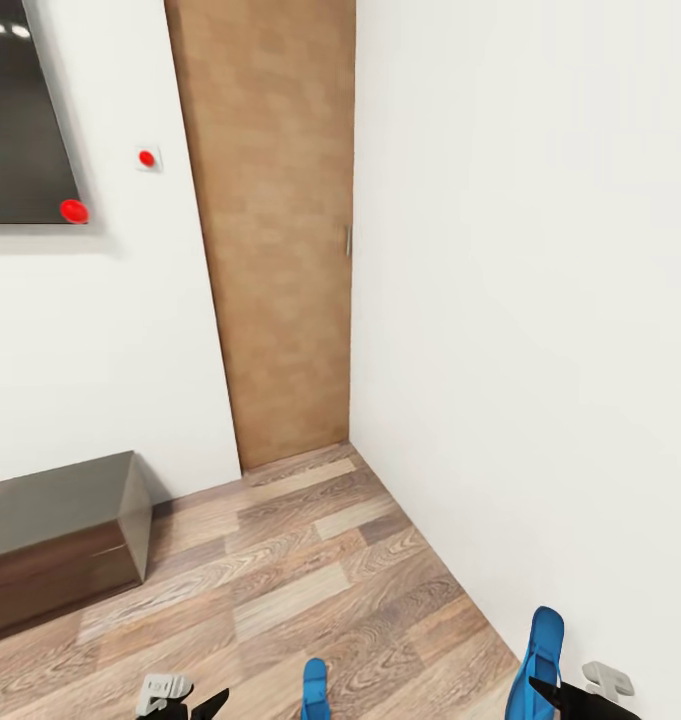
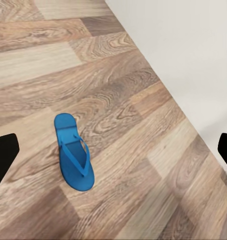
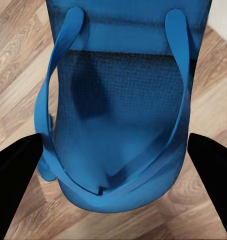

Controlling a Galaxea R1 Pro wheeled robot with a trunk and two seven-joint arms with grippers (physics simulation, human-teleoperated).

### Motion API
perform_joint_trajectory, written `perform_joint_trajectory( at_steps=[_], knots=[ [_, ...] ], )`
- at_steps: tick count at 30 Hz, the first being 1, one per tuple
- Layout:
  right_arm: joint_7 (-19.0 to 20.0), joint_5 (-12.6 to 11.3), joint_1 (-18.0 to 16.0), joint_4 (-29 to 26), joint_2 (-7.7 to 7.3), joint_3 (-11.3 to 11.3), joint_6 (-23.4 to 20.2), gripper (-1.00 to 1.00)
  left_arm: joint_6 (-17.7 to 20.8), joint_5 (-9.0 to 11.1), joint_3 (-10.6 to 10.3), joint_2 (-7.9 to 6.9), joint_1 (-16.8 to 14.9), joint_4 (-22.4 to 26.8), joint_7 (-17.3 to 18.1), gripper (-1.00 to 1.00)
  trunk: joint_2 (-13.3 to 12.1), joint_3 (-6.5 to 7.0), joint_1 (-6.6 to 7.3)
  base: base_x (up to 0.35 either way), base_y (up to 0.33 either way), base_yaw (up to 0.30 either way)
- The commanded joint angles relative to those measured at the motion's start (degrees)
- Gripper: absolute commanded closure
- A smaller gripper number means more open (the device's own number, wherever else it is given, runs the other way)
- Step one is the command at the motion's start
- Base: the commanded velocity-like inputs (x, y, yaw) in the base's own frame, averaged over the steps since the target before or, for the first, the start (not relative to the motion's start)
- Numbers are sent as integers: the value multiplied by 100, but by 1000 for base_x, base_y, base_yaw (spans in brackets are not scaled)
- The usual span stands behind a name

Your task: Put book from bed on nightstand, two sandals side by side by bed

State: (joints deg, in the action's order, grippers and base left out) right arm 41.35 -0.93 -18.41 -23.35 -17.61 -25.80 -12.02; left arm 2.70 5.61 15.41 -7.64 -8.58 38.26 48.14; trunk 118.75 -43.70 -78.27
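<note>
Two bright blue sandals show. One sandal [image 1: 314, 690] lies flat on the wood floor at the bottom of the head view. The left wrist view looks down on this sandal [image 2: 73, 152], with my left gripper [image 2: 113, 155] open well above it, dark fingertips [image 2: 3, 160] wide apart. The other sandal [image 1: 538, 655] is raised and tilted near the right wall. In the right wrist view this sandal [image 3: 118, 110] sits sole-up-close between the fingers of my right gripper [image 3: 113, 185], which is shut on its sides. The book, bed and nightstand are out of view.
I face a room corner: a white wall [image 1: 530, 300] on the right, a closed wooden door [image 1: 275, 230] ahead. A long dark TV bench [image 1: 60, 530] stands at the left under a wall screen [image 1: 20, 110]. Open plank floor [image 1: 300, 560] lies between bench and wall.
</note>
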Motion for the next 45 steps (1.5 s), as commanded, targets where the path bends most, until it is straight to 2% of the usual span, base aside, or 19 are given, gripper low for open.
perform_joint_trajectory(
  at_steps=[1,10,24,25,27,28,30,32,36,45],
  knots=[
    [31,-12,-4,-2,4,-39,-55,100,29,27,8,0,-3,0,28,-100,2,-6,-1,194,-176,6],
    [30,-4,-4,-2,4,-37,-55,100,29,28,15,0,0,0,29,-100,2,-6,-1,77,-70,23],
    [68,22,-4,-1,21,42,-55,100,29,20,6,1,-3,-2,29,-100,2,-6,-1,1,-1,159],
    [72,22,-4,-1,24,88,-55,100,29,20,6,0,-3,-2,29,-100,2,-6,-1,0,0,26],
    [74,22,-4,-2,34,500,-53,100,29,19,0,4,-3,0,29,-100,2,-6,-1,0,0,11],
    [71,21,-4,-2,33,611,-52,100,29,19,0,3,-3,1,29,-100,2,-6,-1,0,0,7],
    [50,12,-4,-2,32,978,-54,100,29,19,-2,5,-3,-1,29,-100,2,-6,-1,0,0,4],
    [34,-2,-4,-2,31,1144,-54,100,29,19,-2,4,-3,1,29,-100,2,-6,-1,0,0,1],
    [24,-12,-4,-2,30,1237,-55,100,29,19,-3,5,-2,-2,29,-100,2,-6,-1,31,-31,0],
    [22,1,-4,-5,30,1261,-55,100,29,19,-3,8,-2,-2,28,-100,2,-6,-1,168,-160,0]
  ],
)
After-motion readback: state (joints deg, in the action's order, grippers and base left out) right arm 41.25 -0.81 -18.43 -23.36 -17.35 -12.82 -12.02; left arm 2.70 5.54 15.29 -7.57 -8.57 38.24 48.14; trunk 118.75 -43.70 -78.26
